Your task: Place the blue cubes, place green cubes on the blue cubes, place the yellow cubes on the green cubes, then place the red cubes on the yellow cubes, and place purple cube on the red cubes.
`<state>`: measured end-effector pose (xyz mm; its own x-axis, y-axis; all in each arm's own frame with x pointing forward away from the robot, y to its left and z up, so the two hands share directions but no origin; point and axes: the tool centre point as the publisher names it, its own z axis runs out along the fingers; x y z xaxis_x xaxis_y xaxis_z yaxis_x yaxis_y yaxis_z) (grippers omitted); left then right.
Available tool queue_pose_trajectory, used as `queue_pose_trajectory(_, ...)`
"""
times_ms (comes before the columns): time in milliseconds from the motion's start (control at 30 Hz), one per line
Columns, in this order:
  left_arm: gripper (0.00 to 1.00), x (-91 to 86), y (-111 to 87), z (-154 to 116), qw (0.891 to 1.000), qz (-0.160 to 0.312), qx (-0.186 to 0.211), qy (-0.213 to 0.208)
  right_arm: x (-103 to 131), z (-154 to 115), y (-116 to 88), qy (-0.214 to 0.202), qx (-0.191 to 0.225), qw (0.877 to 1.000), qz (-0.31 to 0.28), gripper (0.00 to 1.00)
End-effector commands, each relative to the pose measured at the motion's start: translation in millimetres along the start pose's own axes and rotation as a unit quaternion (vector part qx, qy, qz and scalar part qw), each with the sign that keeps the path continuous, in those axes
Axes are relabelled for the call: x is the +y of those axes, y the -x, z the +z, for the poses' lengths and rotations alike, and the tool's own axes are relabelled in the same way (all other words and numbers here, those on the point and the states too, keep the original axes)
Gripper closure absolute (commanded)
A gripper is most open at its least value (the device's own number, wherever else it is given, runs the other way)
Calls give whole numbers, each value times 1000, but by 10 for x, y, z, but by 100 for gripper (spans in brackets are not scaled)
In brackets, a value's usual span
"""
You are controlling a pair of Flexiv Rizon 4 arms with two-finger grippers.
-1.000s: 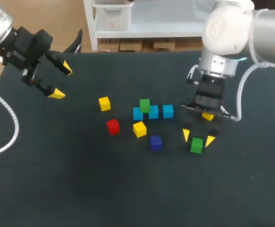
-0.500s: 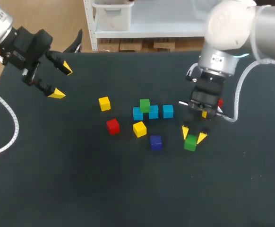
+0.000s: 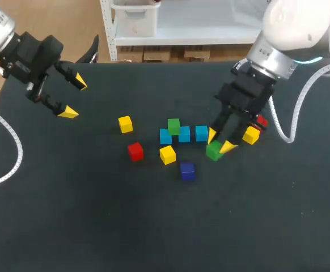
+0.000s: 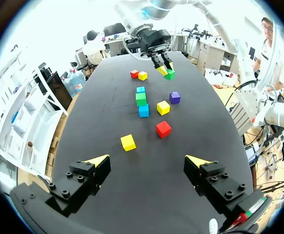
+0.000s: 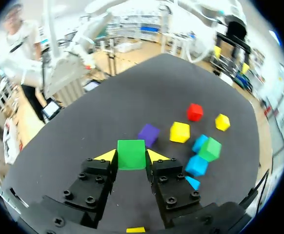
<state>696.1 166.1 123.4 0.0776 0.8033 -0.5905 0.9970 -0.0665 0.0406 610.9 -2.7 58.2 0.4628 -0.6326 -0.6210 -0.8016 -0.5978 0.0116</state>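
Note:
My right gripper [image 3: 217, 143] is shut on a green cube [image 3: 213, 151] and holds it just right of the row of three blue cubes [image 3: 183, 135]. A second green cube [image 3: 173, 126] sits on top of that row. The right wrist view shows the held green cube [image 5: 131, 154] clamped between the yellow tips of my right gripper [image 5: 131, 157]. A purple cube [image 3: 187, 170], yellow cubes [image 3: 166, 154] [image 3: 125, 124] and a red cube [image 3: 135, 151] lie left of it. My left gripper [image 3: 73, 97] hangs open and empty at the far left.
Another yellow cube [image 3: 250, 135] and a red cube [image 3: 261, 120] lie behind my right arm, partly hidden by it. From the left wrist view, my left gripper [image 4: 152, 163] has a yellow cube [image 4: 128, 142] and a red cube [image 4: 163, 128] nearest ahead.
My right gripper closed on the green cube, lifted it and carried it up-left toward the blue cubes. The left arm has not moved.

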Motion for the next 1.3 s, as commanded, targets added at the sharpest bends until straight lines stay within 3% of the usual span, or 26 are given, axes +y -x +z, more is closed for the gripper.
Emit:
queue_pose_trajectory(33, 0, 10, -8, 3, 1000, 1, -1, 0, -38, -28, 67, -149, 110, 975, 120, 100)
queue_pose_trajectory(167, 0, 10, -8, 3, 1000, 1, -1, 0, -251, -38, 28, -200, 101, 963, 153, 100)
queue_pose_trajectory(467, 0, 10, -8, 3, 1000, 1, -1, 0, -651, -60, -69, -257, 97, 940, 204, 100)
queue_pose_trajectory(767, 0, 10, -8, 3, 1000, 1, -1, 0, -751, -48, -180, -294, 79, 918, 255, 100)
queue_pose_trajectory(1300, 0, 10, -8, 3, 1000, 1, -1, 0, -833, -50, -343, -297, 34, 916, 268, 100)
